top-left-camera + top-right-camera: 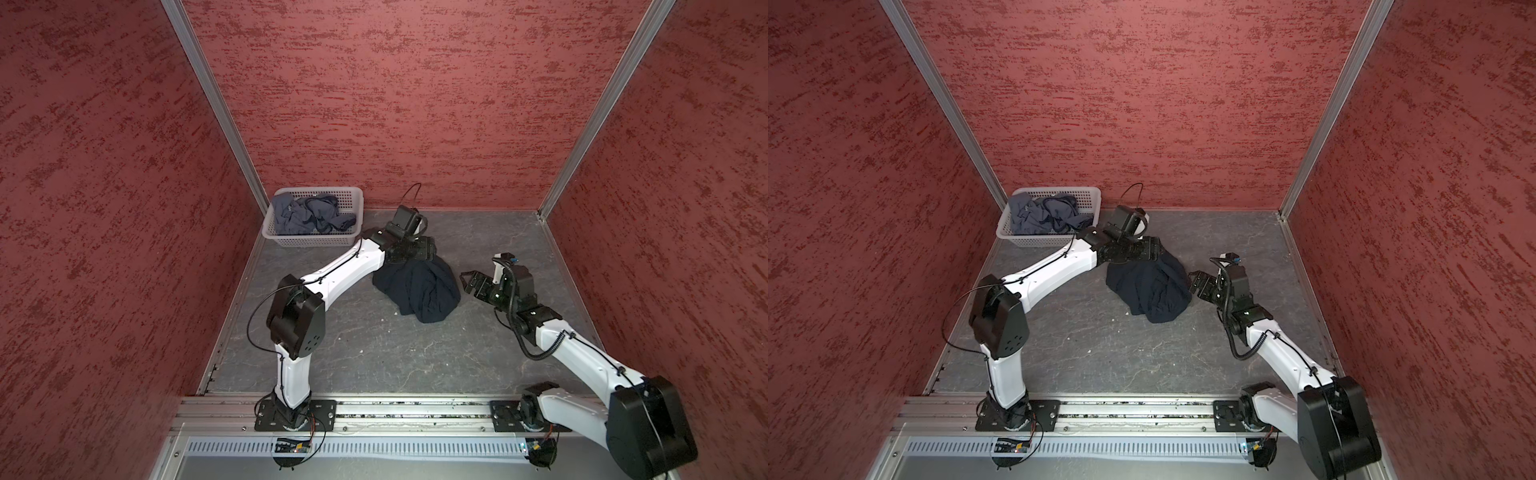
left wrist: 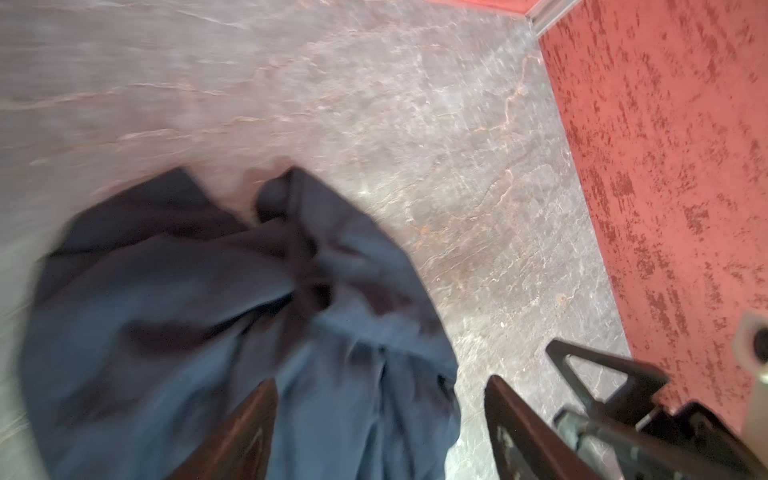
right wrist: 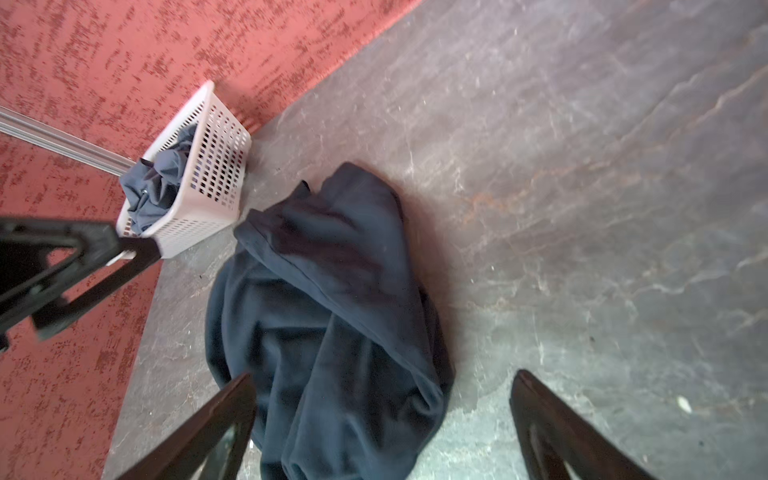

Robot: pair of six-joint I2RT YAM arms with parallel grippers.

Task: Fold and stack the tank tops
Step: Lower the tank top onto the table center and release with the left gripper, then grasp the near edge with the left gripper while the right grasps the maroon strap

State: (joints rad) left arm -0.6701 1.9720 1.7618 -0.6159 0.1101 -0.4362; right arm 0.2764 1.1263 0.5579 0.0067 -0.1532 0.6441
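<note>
Nothing is folded: navy tank top lies bunched mid-frame, grey tank top in the basket upper left, left gripper and right gripper gape empty.

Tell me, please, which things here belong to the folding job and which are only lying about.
Job: navy tank top, heaped on the table; grey-blue tank top, crumpled in the white basket.
Lying about: the white basket, in the table's far left corner.

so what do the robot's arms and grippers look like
The left arm and right arm are white shells with bulky black joint housings and thin black cables; the right also carries a ribbed black hose. The left gripper and right gripper are black, with flat fingers on open triangular frames.
</note>
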